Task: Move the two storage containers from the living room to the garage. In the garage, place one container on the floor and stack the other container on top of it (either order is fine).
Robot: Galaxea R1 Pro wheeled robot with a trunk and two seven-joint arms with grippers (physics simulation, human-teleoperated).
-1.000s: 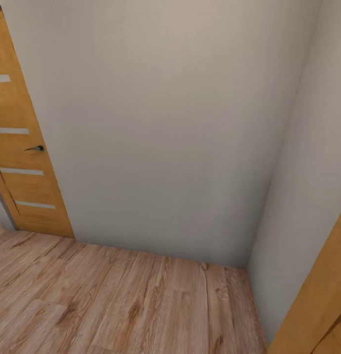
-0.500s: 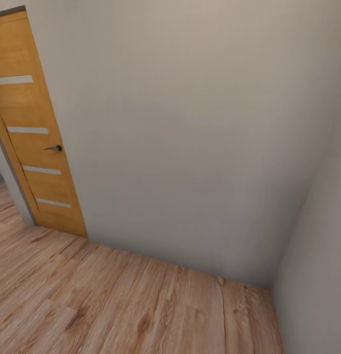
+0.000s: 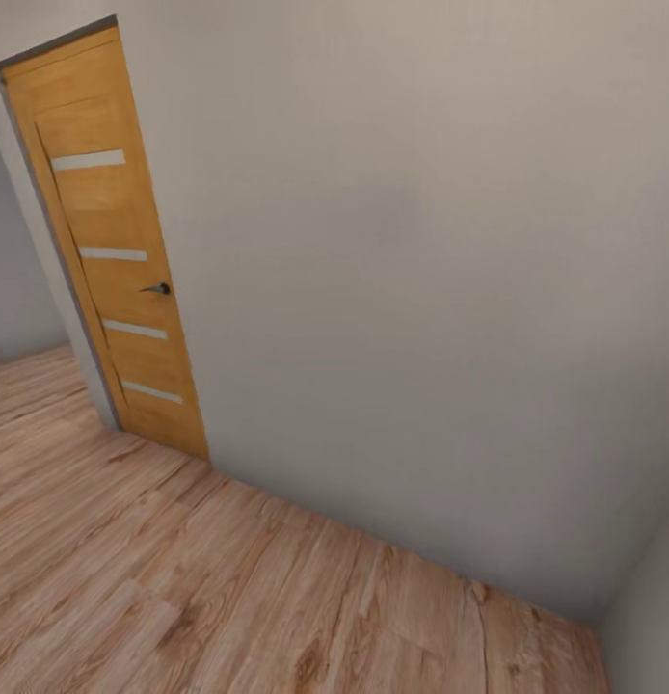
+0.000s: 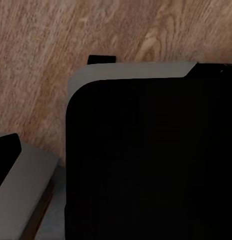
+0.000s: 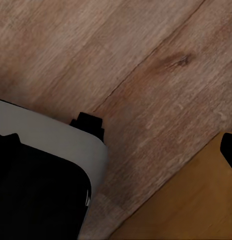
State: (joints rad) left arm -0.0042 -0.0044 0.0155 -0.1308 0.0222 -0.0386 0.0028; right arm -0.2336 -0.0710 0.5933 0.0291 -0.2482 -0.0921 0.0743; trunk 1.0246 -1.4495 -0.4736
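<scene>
The head view looks down at a plain pale grey wall (image 3: 392,289) that meets a light wood-plank floor (image 3: 228,598). A honey-coloured wooden door (image 3: 108,241) stands at the far end of this wall, just where the wall turns a corner. The door has four narrow pale horizontal strips across it and a small dark lever handle (image 3: 158,288) on the edge nearest the long stretch of wall. Past the door's far side the planks run on toward another grey wall. At the opposite end from the door, a second grey wall (image 3: 653,617) closes the corner.

The left wrist view looks down on the same planks, with a large black, grey-rimmed part of the robot's body (image 4: 146,160) close beneath the camera. The right wrist view also faces the planks over a black and grey body part (image 5: 45,175), with a smooth orange-brown surface (image 5: 191,205) beside it. I cannot tell whether either tool is spread or pressed together.
</scene>
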